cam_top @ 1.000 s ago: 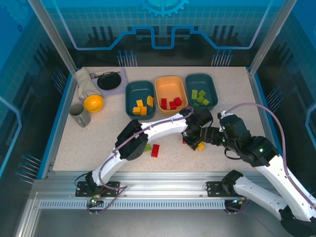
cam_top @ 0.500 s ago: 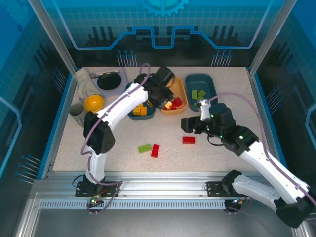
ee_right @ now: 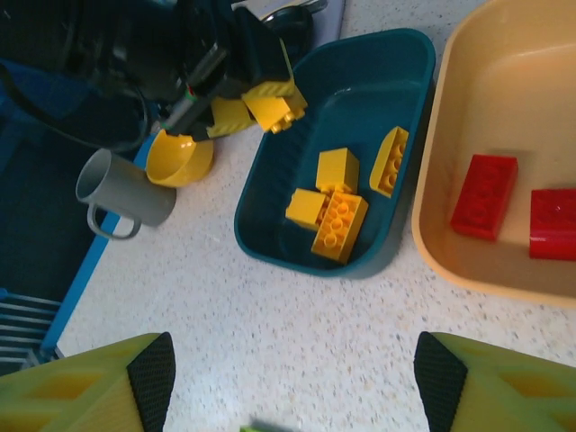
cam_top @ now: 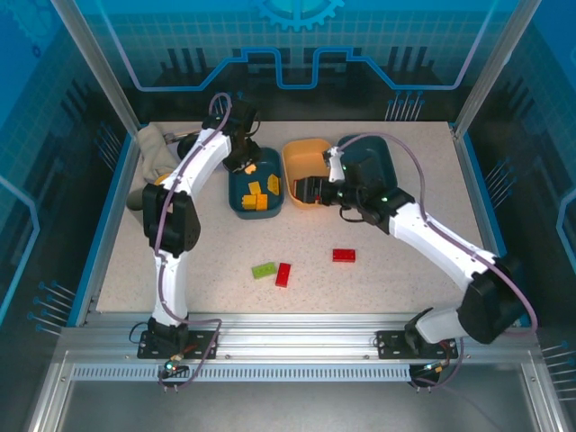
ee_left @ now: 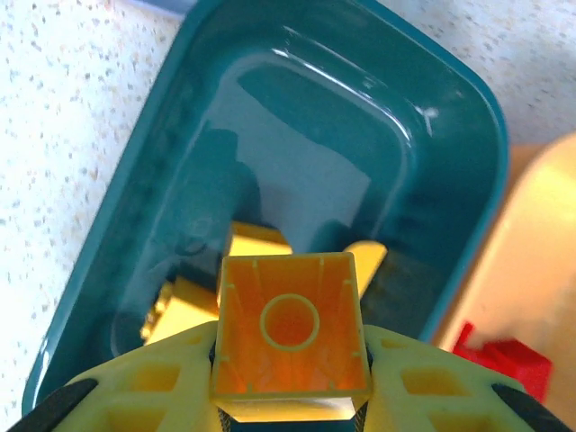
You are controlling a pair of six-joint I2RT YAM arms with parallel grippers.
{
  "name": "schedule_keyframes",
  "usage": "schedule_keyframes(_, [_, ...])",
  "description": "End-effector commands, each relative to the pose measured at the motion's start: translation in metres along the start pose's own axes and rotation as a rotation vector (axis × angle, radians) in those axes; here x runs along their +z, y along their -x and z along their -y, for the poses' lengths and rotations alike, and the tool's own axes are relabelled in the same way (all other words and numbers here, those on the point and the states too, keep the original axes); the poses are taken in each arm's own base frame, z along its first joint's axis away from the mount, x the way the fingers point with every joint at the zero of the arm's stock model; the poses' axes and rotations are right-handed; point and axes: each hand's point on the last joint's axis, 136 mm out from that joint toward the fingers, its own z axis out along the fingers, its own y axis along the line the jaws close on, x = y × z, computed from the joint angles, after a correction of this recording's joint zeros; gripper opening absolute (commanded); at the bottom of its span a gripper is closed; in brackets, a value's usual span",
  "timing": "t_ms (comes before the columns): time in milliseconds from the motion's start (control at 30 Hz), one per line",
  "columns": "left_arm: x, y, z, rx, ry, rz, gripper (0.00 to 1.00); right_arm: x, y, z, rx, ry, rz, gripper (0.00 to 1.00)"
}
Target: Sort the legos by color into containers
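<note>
Top view: left gripper (cam_top: 245, 160) hangs over the far end of the left teal tray (cam_top: 236, 202), pinching a yellow brick (cam_top: 252, 168). Right gripper (cam_top: 304, 191) is just right of that tray, over the orange tray (cam_top: 301, 157). A green brick (cam_top: 264, 269) and two red ones lie on the table, nearer than the tray.
Left wrist: jaws clamp the brick, other yellow bricks directly below.
Right wrist: jaws wide apart, empty.
Release low and inside the rim so the brick doesn't bounce out.
</note>
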Motion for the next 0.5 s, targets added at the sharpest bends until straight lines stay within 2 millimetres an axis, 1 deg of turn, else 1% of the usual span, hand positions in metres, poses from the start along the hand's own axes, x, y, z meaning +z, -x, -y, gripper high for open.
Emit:
schedule_keyframes(0, [0.019, 0.016, 0.003, 0.078, 0.017, 0.026, 0.31, 0.011, 0.027, -0.010, 0.073, 0.052, 0.041, 0.73])
schedule_keyframes(133, [0.042, 0.022, 0.005, 0.101, 0.031, 0.017, 0.33, 0.024, 0.039, -0.009, 0.110, 0.052, 0.050, 0.74])
schedule_keyframes(233, [0.054, 0.022, 0.005, 0.109, 0.046, 0.014, 0.34, 0.028, 0.046, -0.004, 0.151, 0.051, 0.054, 0.74])
schedule_keyframes(333, [0.063, 0.022, 0.001, 0.117, 0.069, 0.011, 0.36, 0.028, 0.051, 0.003, 0.178, 0.045, 0.062, 0.74])
schedule_keyframes(467, [0.076, 0.016, -0.008, 0.121, 0.110, -0.014, 0.36, 0.025, 0.049, 0.006, 0.186, 0.032, 0.057, 0.74])
